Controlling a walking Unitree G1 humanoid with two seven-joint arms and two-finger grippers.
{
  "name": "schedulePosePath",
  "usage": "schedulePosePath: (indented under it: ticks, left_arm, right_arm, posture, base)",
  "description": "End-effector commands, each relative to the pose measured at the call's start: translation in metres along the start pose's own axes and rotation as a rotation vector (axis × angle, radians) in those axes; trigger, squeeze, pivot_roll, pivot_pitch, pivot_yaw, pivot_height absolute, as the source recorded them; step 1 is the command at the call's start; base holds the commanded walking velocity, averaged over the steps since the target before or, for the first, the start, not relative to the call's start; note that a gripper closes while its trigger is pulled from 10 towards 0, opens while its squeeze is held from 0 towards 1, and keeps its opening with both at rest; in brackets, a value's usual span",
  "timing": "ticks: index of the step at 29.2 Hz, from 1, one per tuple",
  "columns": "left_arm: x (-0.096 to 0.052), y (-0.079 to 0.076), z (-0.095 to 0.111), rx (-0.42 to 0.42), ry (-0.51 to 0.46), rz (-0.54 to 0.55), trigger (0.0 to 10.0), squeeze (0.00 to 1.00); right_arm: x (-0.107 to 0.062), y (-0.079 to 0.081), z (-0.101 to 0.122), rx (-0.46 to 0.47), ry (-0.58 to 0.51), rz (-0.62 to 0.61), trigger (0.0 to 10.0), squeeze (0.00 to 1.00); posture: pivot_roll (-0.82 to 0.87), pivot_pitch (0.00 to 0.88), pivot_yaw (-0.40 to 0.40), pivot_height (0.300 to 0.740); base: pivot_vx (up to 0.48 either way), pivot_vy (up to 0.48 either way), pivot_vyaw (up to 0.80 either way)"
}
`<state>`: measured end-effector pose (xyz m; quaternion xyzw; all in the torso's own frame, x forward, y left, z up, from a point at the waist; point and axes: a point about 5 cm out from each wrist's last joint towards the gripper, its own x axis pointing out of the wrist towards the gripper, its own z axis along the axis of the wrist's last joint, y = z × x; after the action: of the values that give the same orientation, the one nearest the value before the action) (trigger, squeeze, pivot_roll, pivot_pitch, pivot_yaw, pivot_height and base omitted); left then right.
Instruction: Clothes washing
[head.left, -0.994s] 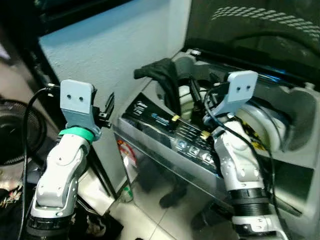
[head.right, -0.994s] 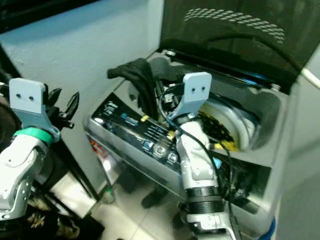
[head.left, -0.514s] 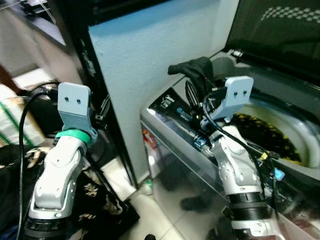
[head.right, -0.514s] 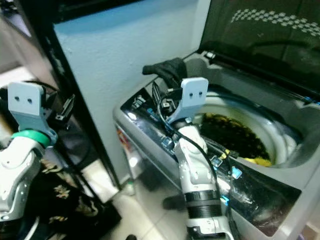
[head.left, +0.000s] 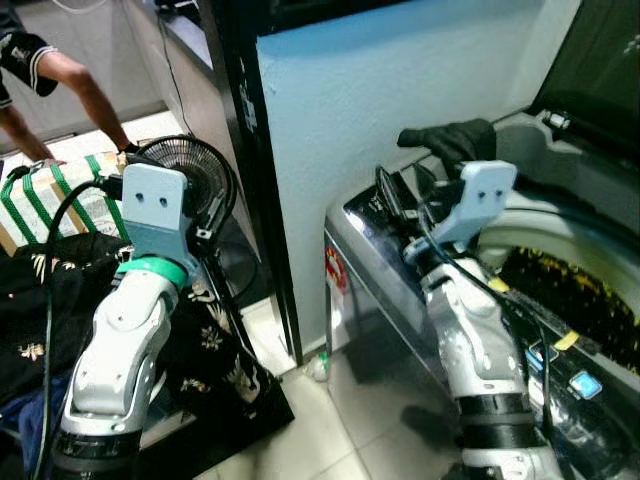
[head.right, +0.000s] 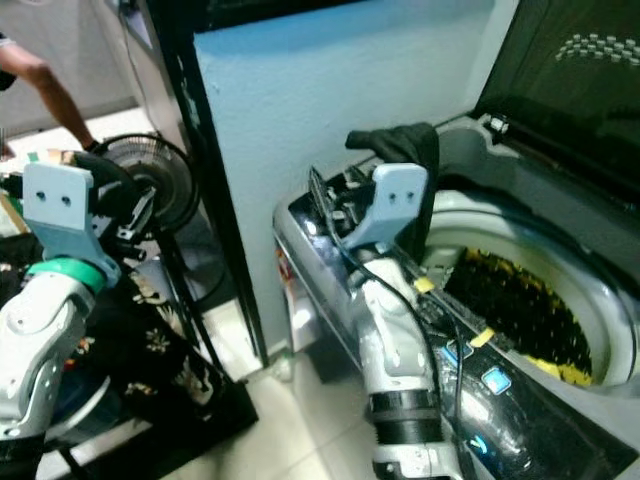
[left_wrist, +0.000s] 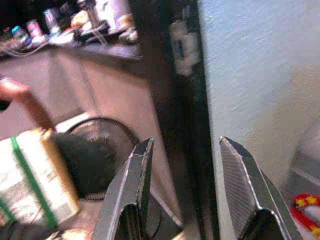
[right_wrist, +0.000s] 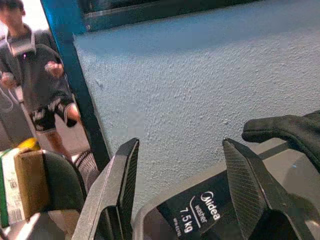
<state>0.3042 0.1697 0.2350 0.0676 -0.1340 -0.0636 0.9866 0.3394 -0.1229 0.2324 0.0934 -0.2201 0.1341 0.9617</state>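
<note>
At 9 o'clock in the head views lies a heap of dark patterned clothes (head.left: 60, 300), beside a box with green stripes (head.left: 50, 200) and a person's leg (head.left: 85, 95) further back. A floor fan (head.left: 195, 185) stands just behind the left tool (left_wrist: 185, 185), which is raised at about 10 o'clock with its 2 fingers spread and nothing between them, facing the dark door frame (head.left: 245, 150) and the pale blue wall (head.left: 400, 70).

Right of centre, the right tool (right_wrist: 182, 190) is also released and empty, held at 1 o'clock over the near corner of the washing machine (head.right: 330, 260). A black garment (head.right: 400, 145) is draped over the machine's back corner, just beyond that tool and apart from it. The lid (head.right: 570, 90) is up at 2 o'clock, and the drum (head.right: 530, 310) at 3 o'clock already holds dark and yellow laundry.

By my reading the wash is partly loaded: some items are in. What seems left is the hanging garment, perhaps the patterned heap, then closing the lid and starting the cycle.
</note>
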Motion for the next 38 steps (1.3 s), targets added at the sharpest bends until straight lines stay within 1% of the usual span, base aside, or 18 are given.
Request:
schedulePosePath:
  ticks: [1, 8, 16, 17, 20, 24, 27, 30, 31, 38]
  left_arm:
    - [-0.002, 0.004, -0.003, 0.009, 0.014, 0.012, 10.0, 0.0]
    - [-0.002, 0.003, -0.002, -0.021, 0.012, 0.004, 10.0, 0.0]
    - [0.0, 0.003, -0.002, -0.02, 0.01, 0.004, 10.0, 0.0]
    - [0.001, 0.006, -0.003, -0.032, 0.009, 0.029, 10.0, 0.0]
    - [0.001, 0.014, -0.007, -0.072, 0.017, 0.099, 10.0, 0.0]
    - [-0.004, 0.013, -0.008, -0.075, 0.018, 0.109, 10.0, 0.0]
    - [-0.006, 0.014, -0.009, -0.08, 0.02, 0.115, 10.0, 0.0]
    - [-0.008, 0.016, -0.011, -0.084, 0.029, 0.121, 10.0, 0.0]
    - [-0.008, 0.016, -0.011, -0.086, 0.03, 0.123, 10.0, 0.0]
    - [-0.012, 0.014, -0.013, -0.102, 0.031, 0.138, 10.0, 0.0]
  right_arm:
    - [0.0, 0.007, -0.004, 0.025, 0.012, 0.02, 10.0, 0.0]
    - [-0.001, 0.007, -0.005, 0.023, 0.016, 0.021, 10.0, 0.0]
    - [0.0, 0.006, -0.007, 0.02, 0.021, 0.021, 10.0, 0.0]
    - [0.001, 0.006, -0.008, 0.019, 0.026, 0.026, 10.0, 0.0]
    - [0.004, 0.008, -0.008, 0.011, 0.034, 0.05, 10.0, 0.0]
    - [0.005, 0.005, -0.009, -0.002, 0.051, 0.068, 10.0, 0.0]
    - [0.006, 0.005, -0.01, -0.003, 0.054, 0.07, 10.0, 0.0]
    - [0.005, 0.006, -0.012, 0.015, 0.051, 0.062, 10.0, 0.0]
    - [0.005, 0.006, -0.013, 0.016, 0.056, 0.061, 10.0, 0.0]
    - [0.004, 0.006, -0.019, -0.002, 0.083, 0.08, 10.0, 0.0]
  posture:
    - [0.15, 0.0, 0.105, 0.74]
    - [0.15, 0.0, 0.106, 0.74]
    - [0.15, 0.0, 0.096, 0.74]
    - [0.14, 0.0, 0.075, 0.74]
    - [0.13, 0.0, 0.058, 0.74]
    - [0.14, 0.0, 0.021, 0.74]
    - [0.14, 0.0, 0.021, 0.74]
    - [0.14, 0.0, 0.014, 0.74]
    - [0.15, 0.0, 0.0, 0.74]
    - [0.15, 0.0, -0.022, 0.74]
  base:
    - [0.0, 0.0, 0.8]
    - [0.0, 0.0, 0.8]
    - [0.0, 0.0, 0.8]
    - [0.0, 0.0, 0.8]
    - [0.0, 0.0, 0.8]
    - [0.0, 0.0, 0.8]
    - [0.0, 0.0, 0.8]
    - [0.0, 0.0, 0.0]
    - [0.0, 0.0, 0.0]
    - [0.0, 0.0, 0.0]
